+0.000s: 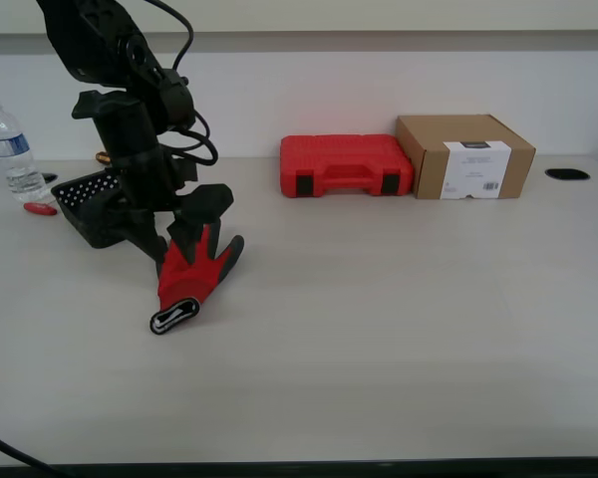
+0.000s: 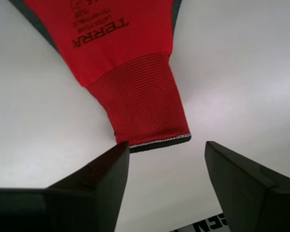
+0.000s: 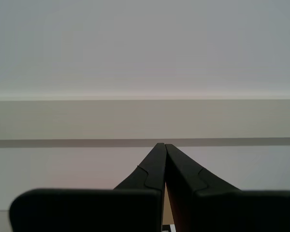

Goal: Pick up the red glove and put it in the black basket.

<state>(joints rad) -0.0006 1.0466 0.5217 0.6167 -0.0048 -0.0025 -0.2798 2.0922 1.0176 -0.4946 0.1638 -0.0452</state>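
Observation:
The red glove lies flat on the pale table, its black-and-white cuff edge toward the front. My first gripper is open and hangs just over the glove's finger end, holding nothing. In the first wrist view the glove fills the space beyond the spread fingertips, with the gripper near the cuff edge. The black basket stands right behind the first arm, partly hidden by it. My second gripper is shut and empty and faces a bare wall; it does not show in the exterior view.
A red plastic tool case and a cardboard box stand at the back of the table. A water bottle and a small red-handled tool are at the exterior view's far left. A dark cable hole is at the back right.

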